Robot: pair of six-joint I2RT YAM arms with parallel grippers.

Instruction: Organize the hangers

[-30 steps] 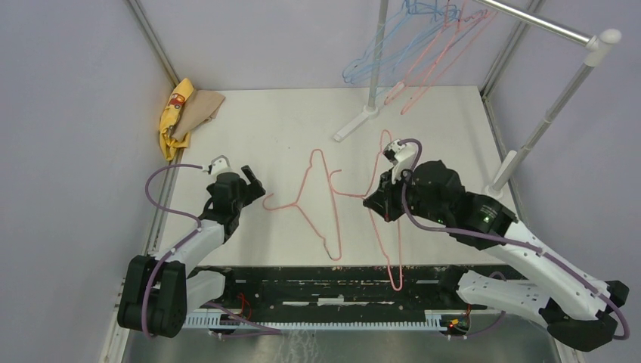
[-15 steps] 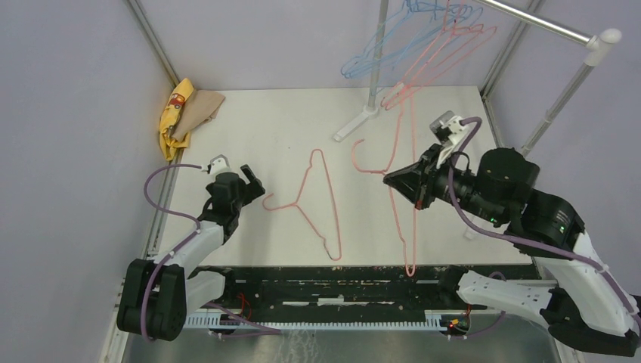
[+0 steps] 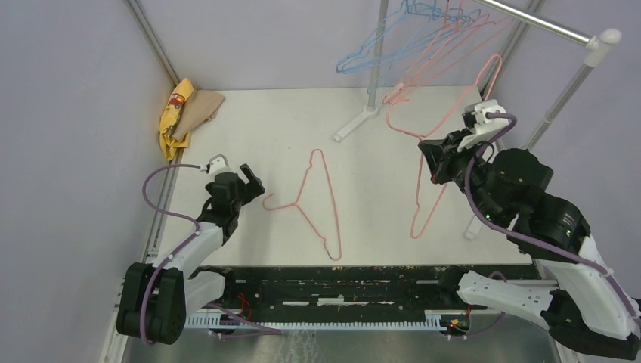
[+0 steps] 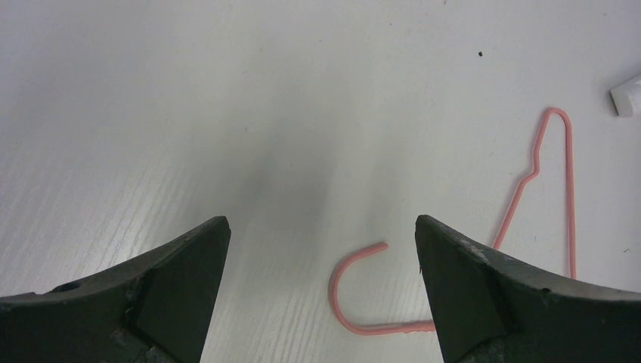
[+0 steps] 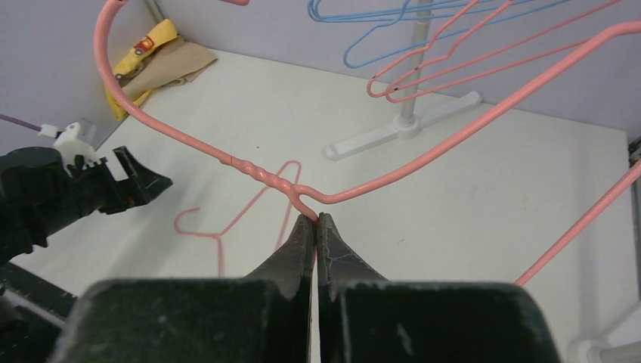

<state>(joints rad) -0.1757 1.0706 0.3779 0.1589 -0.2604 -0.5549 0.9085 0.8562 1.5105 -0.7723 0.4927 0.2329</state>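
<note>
One pink hanger (image 3: 417, 197) hangs in the air at the right, its hook well below the rack rail. My right gripper (image 3: 435, 160) is shut on it; in the right wrist view the fingertips (image 5: 315, 219) pinch the wire just below the twisted neck of this hanger (image 5: 423, 159). A second pink hanger (image 3: 317, 200) lies flat on the table in the middle. My left gripper (image 3: 249, 181) stands open just left of its hook (image 4: 355, 295), low over the table, holding nothing. Blue hangers (image 3: 378, 53) and pink hangers (image 3: 435, 64) hang on the rail.
The rack's left pole (image 3: 376, 60) stands on a white foot (image 3: 355, 125) at the table's back; its rail (image 3: 544, 24) runs to a slanted right pole (image 3: 544, 128). A yellow and tan cloth (image 3: 178, 113) lies in the back left corner.
My right arm has lifted its pink hanger off the table and carried it right and back toward the rack. The hangers on the rail have swung a little. The left arm has not moved.
</note>
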